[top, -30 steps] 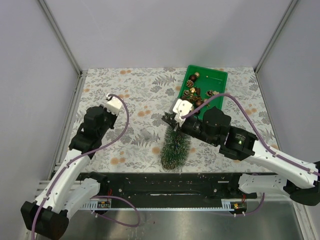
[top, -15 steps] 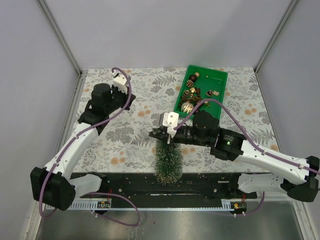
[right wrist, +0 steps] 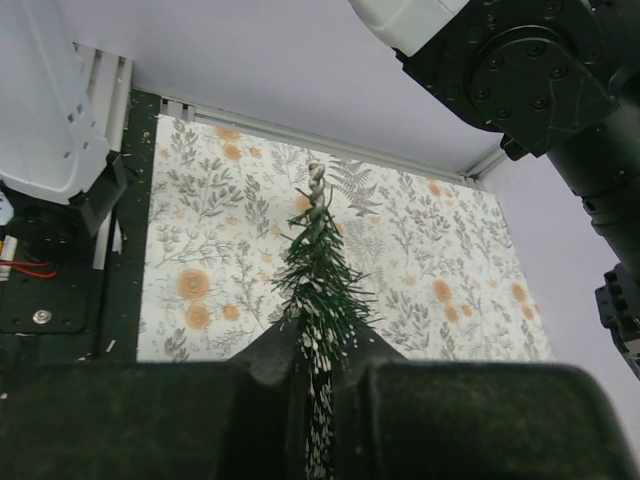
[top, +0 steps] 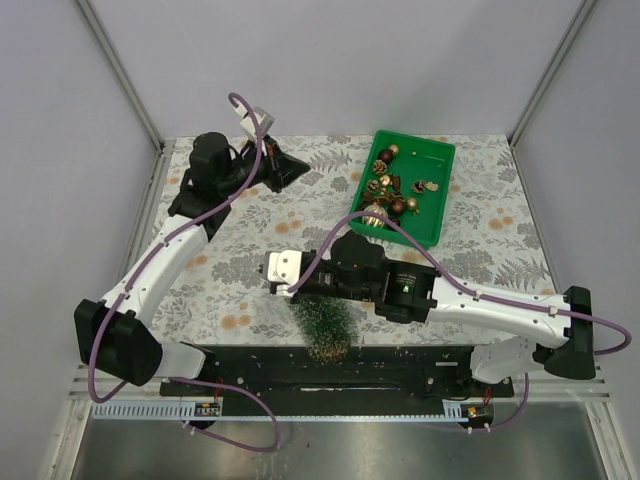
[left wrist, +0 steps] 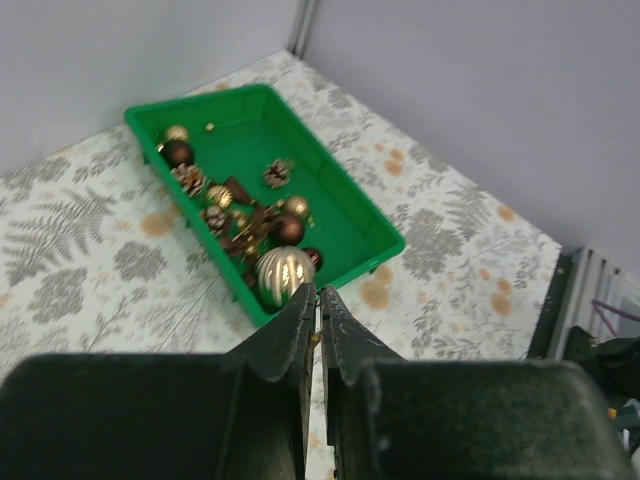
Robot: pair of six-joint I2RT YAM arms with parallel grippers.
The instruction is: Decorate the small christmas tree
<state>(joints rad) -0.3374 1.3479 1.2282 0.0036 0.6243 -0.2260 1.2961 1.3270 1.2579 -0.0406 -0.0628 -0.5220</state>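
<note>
Small christmas tree (top: pixel 323 326): dark green bottle-brush cone, bristly, pale frosted flecks on the branch tips, bare twisted-wire tip. Wooden base not visible. Held up in the air, seen from above over the counter's near edge, about mid-width, with the wide end overlapping the black rail there. Tilted, not upright. Right pincer (right wrist: pixel 318 348) is clamped on its upper bristles, narrow tip pointing away from the wrist. Lifted off the counter. No ornaments on it.
</note>
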